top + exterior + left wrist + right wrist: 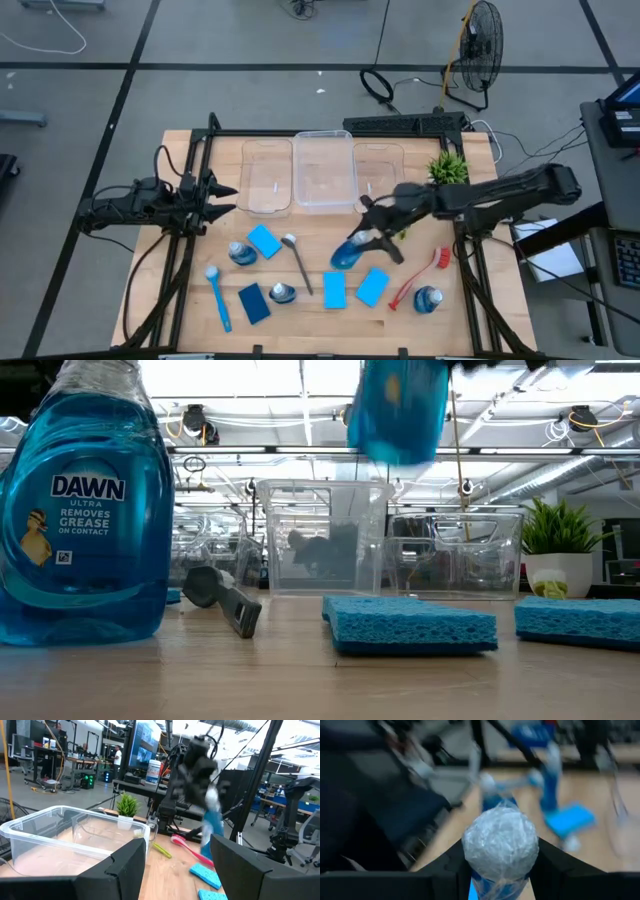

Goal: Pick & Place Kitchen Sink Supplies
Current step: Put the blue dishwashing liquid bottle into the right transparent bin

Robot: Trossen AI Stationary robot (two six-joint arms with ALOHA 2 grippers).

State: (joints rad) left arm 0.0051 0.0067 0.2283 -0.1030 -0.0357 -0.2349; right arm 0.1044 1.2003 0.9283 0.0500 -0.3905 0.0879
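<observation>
Three bins (322, 172) side by side at table (180, 150) rear, plant (447, 167) to their right. Right tool (368, 240) holds a bottle (347, 254) above table centre. Two sponges (352, 290) lie in front of it, brush (418, 280) to their right. Left tool (226, 198) beside leftmost bin.

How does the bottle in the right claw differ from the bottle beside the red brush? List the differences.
The held bottle is lifted off the table and tilted in the right claw; the bottle by the red brush stands upright on the wood, untouched. The held bottle hangs near the clear bins; the other sits near the table's front edge. Both are blue with pale caps.
</observation>
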